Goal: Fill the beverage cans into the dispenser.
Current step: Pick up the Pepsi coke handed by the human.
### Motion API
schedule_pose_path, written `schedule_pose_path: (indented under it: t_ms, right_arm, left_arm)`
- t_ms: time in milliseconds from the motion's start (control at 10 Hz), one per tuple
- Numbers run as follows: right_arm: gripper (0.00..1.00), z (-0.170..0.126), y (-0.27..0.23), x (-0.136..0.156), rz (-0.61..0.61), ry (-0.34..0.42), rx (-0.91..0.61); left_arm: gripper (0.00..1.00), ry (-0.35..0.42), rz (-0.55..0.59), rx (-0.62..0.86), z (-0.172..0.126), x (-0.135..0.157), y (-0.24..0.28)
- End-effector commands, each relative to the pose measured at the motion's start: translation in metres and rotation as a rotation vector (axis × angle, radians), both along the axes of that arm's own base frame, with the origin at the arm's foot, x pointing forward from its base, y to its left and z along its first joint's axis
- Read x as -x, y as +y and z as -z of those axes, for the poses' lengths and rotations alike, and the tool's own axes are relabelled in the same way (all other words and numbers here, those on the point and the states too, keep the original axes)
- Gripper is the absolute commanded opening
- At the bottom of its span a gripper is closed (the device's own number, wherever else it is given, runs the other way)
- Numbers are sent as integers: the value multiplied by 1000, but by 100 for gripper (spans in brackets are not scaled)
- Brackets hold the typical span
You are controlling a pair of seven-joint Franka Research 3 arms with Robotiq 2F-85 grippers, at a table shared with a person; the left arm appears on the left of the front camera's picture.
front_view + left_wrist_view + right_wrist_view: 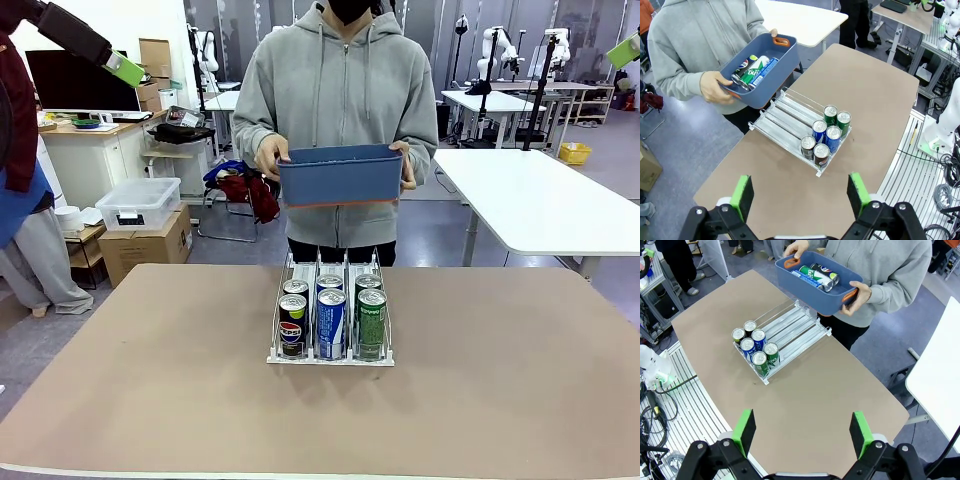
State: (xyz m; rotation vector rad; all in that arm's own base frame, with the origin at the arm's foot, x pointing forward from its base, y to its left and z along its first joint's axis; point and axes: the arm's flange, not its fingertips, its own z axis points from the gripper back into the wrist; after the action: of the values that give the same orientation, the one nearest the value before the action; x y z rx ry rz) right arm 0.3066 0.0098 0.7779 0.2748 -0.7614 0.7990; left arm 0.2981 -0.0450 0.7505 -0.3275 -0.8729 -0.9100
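Observation:
The dispenser (306, 268) stands mid-table with several beverage cans (331, 315) at its near end, two per lane: black, blue and green. More cans (753, 71) lie in a dark blue tub (340, 180) that a person holds in both hands above the table's far edge. My left gripper (800, 195) hangs open high over the near table, empty, well short of the dispenser (787, 115). My right gripper (802, 432) is likewise open and empty, high above the table, with the dispenser (792, 327) and the tub (805, 290) ahead of it.
In the front view the left gripper (125, 68) and right gripper (622, 50) sit at the top corners, far above the table. Brown tabletop (150, 380) lies bare around the dispenser. A white table (550, 195) stands behind on the right.

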Motion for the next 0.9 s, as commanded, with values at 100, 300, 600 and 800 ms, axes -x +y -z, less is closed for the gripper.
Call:
schedule_pose_path:
  t_ms: [100, 300, 600, 800]
  right_arm:
    - [100, 0, 0, 0, -2, -1, 0]
    - [100, 0, 0, 0, -2, -1, 0]
    - [100, 0, 0, 0, -2, -1, 0]
    - [100, 0, 0, 0, -2, -1, 0]
  left_arm:
    - [100, 1, -11, 1, 1, 1, 1]
    - [100, 1, -11, 1, 1, 1, 1]
    - [100, 1, -11, 1, 1, 1, 1]
    - [100, 1, -11, 1, 1, 1, 1]
